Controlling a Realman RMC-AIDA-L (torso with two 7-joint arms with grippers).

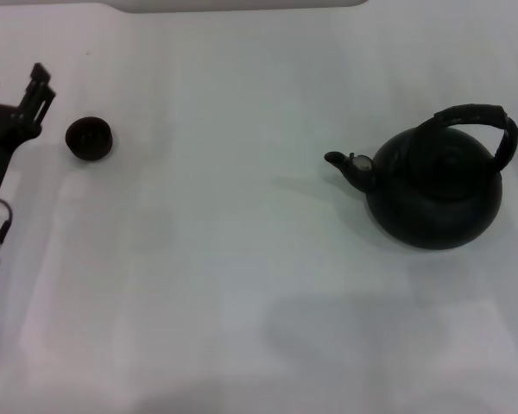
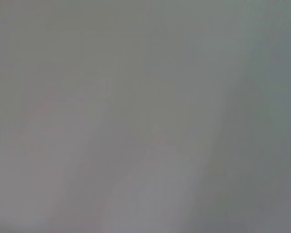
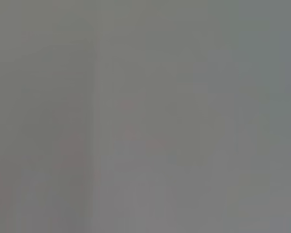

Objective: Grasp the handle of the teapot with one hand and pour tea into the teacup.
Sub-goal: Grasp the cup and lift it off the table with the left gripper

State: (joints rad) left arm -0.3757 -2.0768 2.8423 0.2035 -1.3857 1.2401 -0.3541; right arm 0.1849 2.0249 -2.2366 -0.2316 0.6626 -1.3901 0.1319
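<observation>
Teapot (image 1: 436,188) upright near the right edge of the white counter (image 1: 242,285), spout pointing left, arched handle (image 1: 476,121) rising over it, ungrasped. Teacup (image 1: 90,138) well apart, near the left edge. Left tool (image 1: 36,93) just beside the teacup, fingers spread wide, holding nothing. Right tool out of sight.

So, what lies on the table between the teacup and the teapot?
Nothing: in the head view the white table is bare between the teacup and the teapot, whose spout points toward the cup.
</observation>
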